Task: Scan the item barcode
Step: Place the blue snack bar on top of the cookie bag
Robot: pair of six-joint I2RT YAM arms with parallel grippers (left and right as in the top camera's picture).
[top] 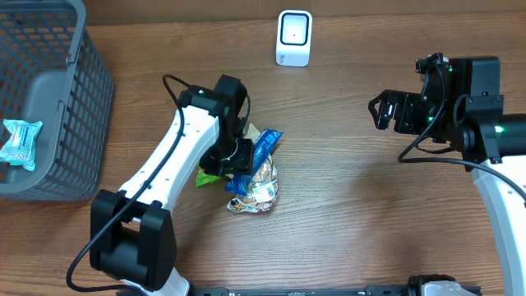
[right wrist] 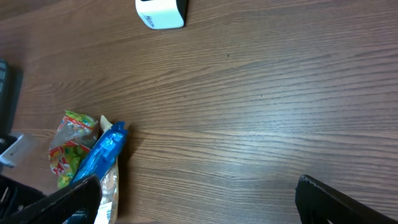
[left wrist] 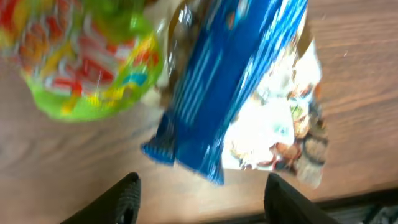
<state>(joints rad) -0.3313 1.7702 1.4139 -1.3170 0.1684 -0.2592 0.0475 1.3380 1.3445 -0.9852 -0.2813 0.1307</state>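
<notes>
Three snack items lie in a pile mid-table: a blue packet, a green and yellow packet and a clear bag with a printed label. My left gripper hangs right over the pile. In the left wrist view its jaws stand open with nothing between them, just short of the blue packet, the green packet and the clear bag. The white scanner stands at the back. My right gripper is open and empty at the right, well away from the pile.
A grey mesh basket stands at the far left with a teal packet inside. In the right wrist view the scanner is at the top, the blue packet at lower left, bare wood between the fingers.
</notes>
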